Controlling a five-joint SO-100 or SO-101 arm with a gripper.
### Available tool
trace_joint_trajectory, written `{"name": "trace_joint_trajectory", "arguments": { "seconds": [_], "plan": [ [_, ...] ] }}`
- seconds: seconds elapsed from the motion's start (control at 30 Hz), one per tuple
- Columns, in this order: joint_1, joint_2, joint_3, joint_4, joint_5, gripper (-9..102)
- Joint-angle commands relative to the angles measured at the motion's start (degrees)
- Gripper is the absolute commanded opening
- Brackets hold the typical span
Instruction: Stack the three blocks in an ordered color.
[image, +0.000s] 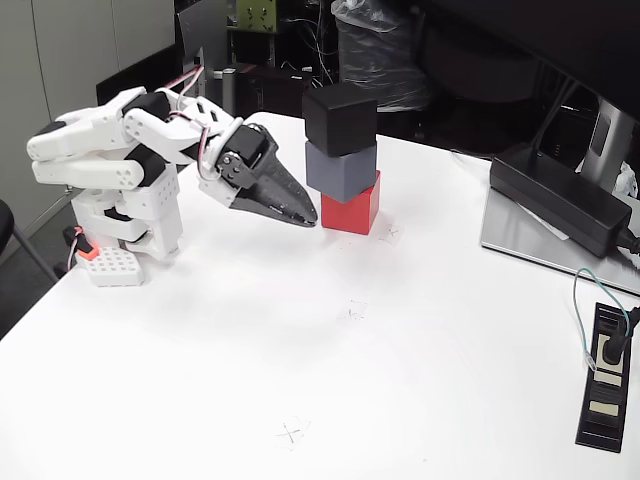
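Lying white and smooth, surface (300, 350); standing on it, matte cube stack: black block (340, 118) topping grey block (341, 168) topping red block (352, 208); left of stack, dark fingers (290, 210) closed together, empty.

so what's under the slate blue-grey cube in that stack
The bright red matte cube sits under the slate blue-grey cube, resting on the white table. The red cube's top face is covered, and the gripper is just left of its lower left edge.
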Motion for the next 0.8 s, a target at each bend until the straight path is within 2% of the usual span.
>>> {"name": "trace_joint_trajectory", "arguments": {
  "seconds": [0.0, 0.23, 0.47, 0.77],
  "plan": [
    [0.09, 0.18, -0.18, 0.18, -0.44, -1],
    [0.09, 0.18, -0.18, 0.35, -0.88, -1],
    [0.18, 0.35, -0.18, 0.62, -6.06, -1],
    [0.18, 0.35, -0.18, 0.7, -6.24, -1]
  ]
}}
